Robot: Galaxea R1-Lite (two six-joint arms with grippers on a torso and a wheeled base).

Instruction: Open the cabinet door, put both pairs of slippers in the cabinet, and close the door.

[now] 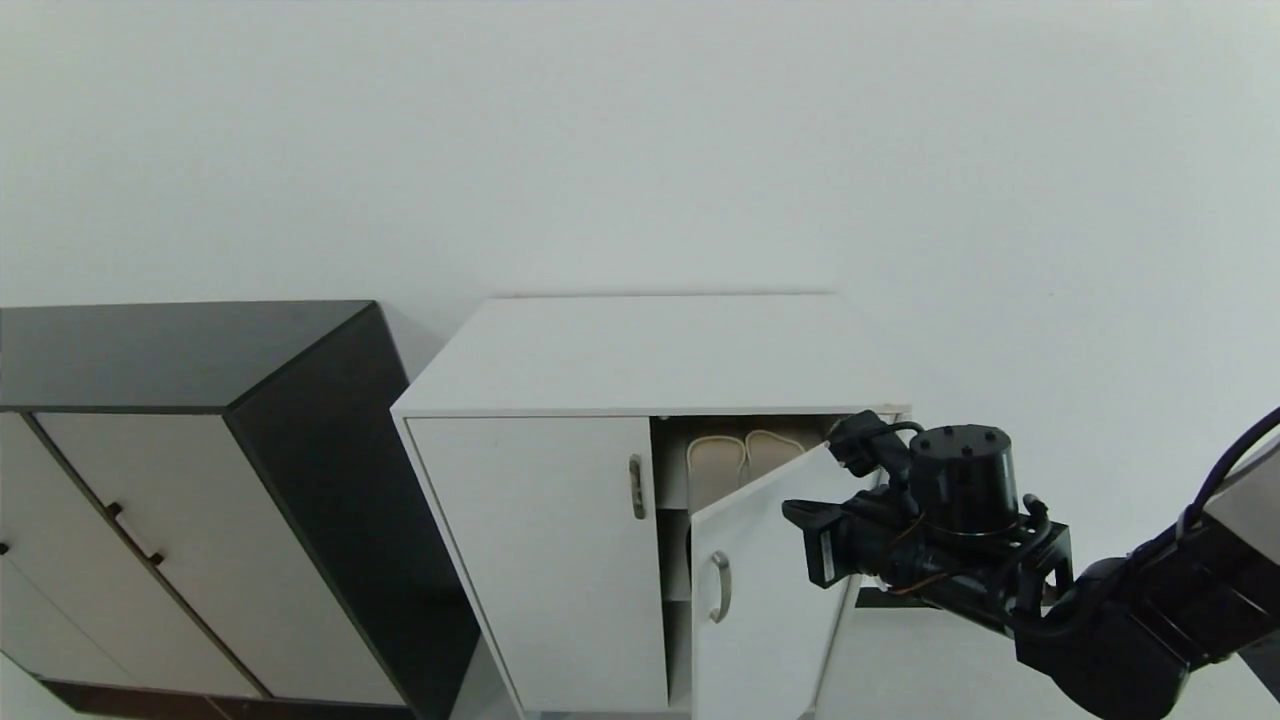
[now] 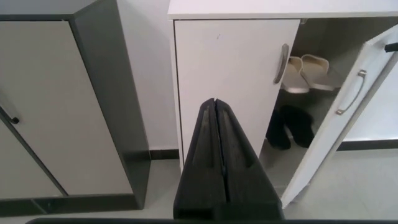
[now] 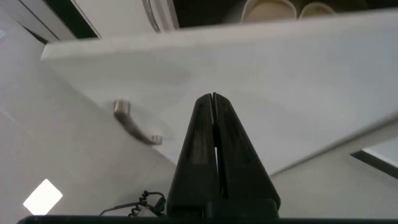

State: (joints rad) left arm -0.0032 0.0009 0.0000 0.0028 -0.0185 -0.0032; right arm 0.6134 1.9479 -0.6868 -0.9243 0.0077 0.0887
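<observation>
Both pinched shut, empty: right gripper [image 3: 214, 99] close by outer face of half-open right door [image 1: 760, 640], left gripper [image 2: 214, 102] nearer, fronting white cabinet [image 1: 650, 350]. Inside: beige slippers [image 1: 715, 470] on upper shelf, black slippers [image 2: 292, 127] below. Smooth flat panels, curved metal handle [image 1: 720, 587].

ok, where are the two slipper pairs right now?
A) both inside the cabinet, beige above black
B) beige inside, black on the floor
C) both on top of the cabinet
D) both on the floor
A: the left wrist view shows the beige slippers on the upper shelf and the black slippers below them inside the white cabinet, with its right door partly open.
</observation>
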